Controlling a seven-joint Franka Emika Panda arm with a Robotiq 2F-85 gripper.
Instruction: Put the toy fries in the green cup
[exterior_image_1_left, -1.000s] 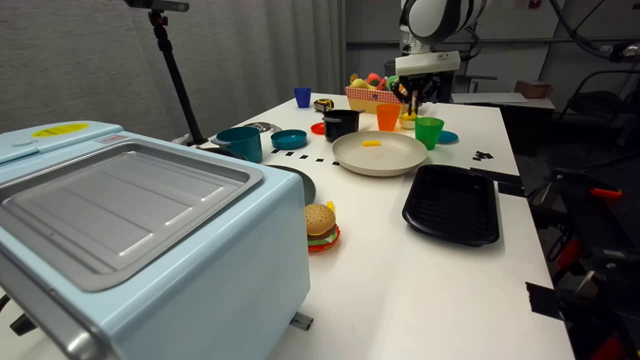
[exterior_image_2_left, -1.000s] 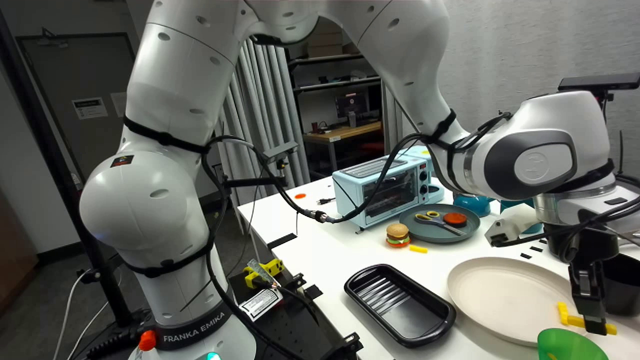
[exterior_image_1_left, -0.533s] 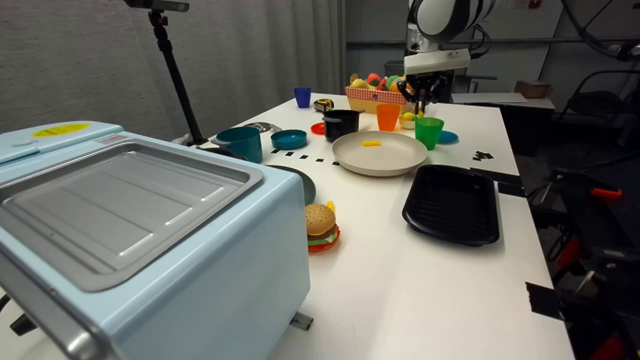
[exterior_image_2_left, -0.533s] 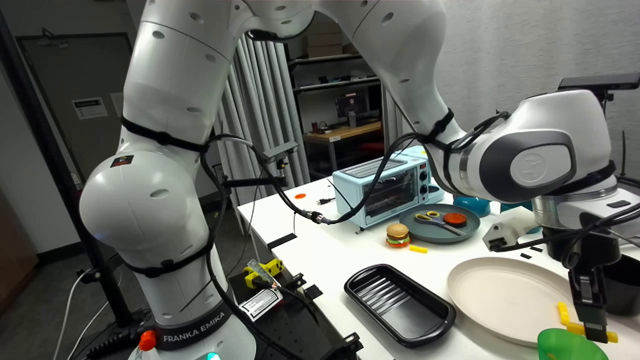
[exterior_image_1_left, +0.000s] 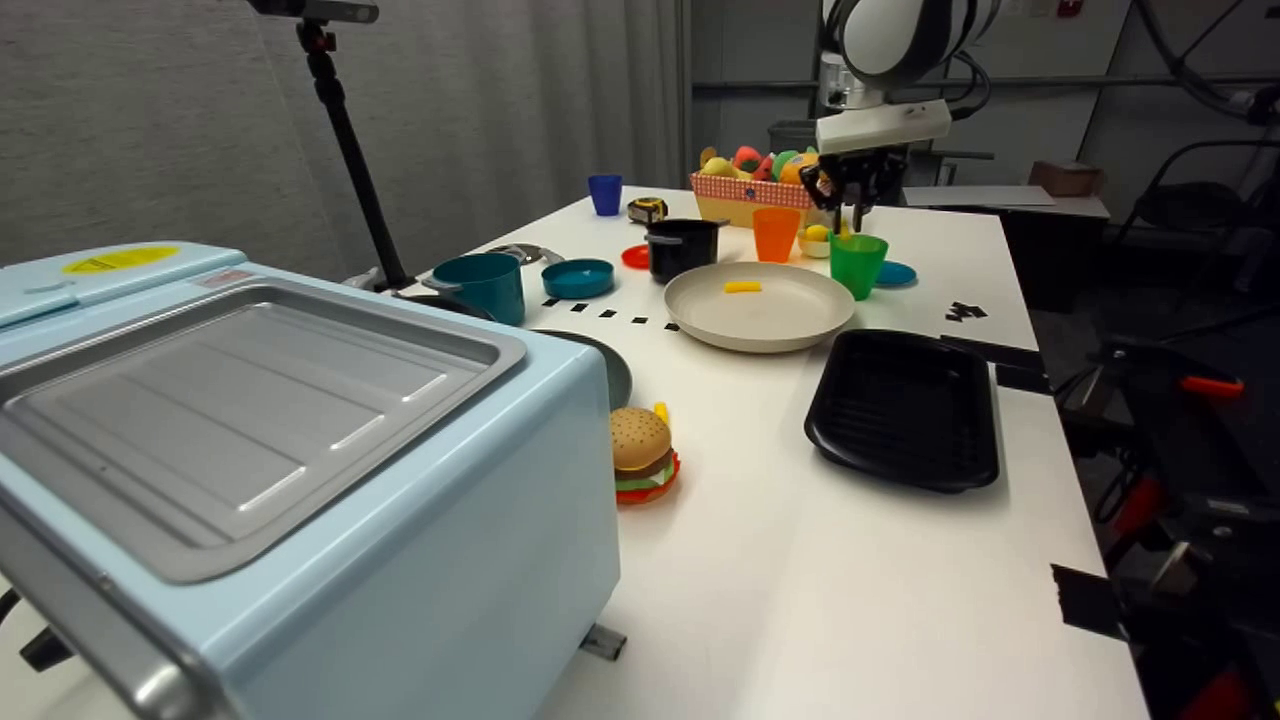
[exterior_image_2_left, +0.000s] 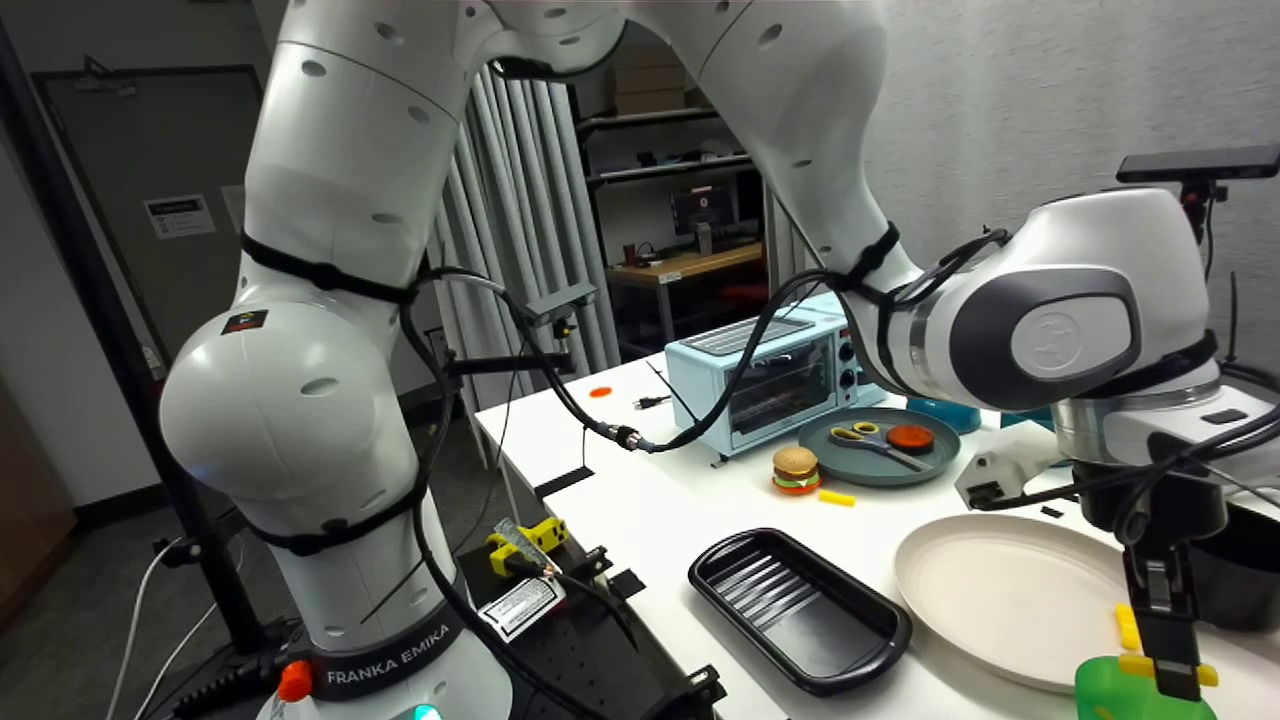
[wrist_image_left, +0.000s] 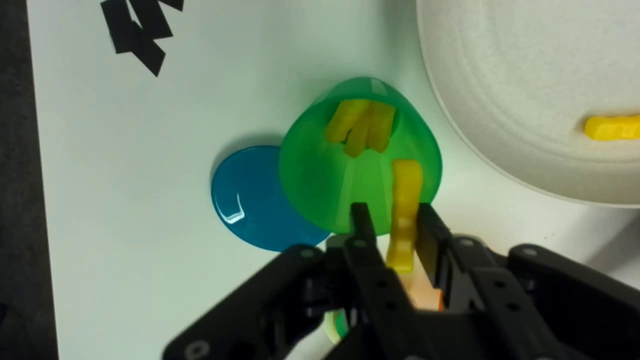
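Note:
The green cup (wrist_image_left: 315, 175) stands upright on the table, and in the wrist view three yellow toy fries (wrist_image_left: 355, 125) lie inside it. Over its mouth is my gripper (wrist_image_left: 392, 220), fingers parted. A yellow fry (wrist_image_left: 406, 215) is between them, close to the right finger (wrist_image_left: 430, 235), with a gap to the left one. Whether it still touches the right finger I cannot tell. In both exterior views the gripper (exterior_image_1_left: 848, 218) is directly above the green cup (exterior_image_1_left: 857, 268). One more fry (exterior_image_2_left: 1127, 627) rests on the white plate, and another (exterior_image_2_left: 836, 497) lies by the burger.
The white plate (exterior_image_1_left: 760, 320) borders the cup, and a blue lid (wrist_image_left: 255, 200) lies against its other side. An orange cup (exterior_image_1_left: 775, 235), a black pot (exterior_image_1_left: 683, 250) and a fruit basket (exterior_image_1_left: 750, 205) are close by. A black baking tray (exterior_image_2_left: 800, 610) sits farther along.
My gripper has shifted over the green cup, to the right in an exterior view, carrying the fry. Its fingers, closed around the fry before, have now come apart.

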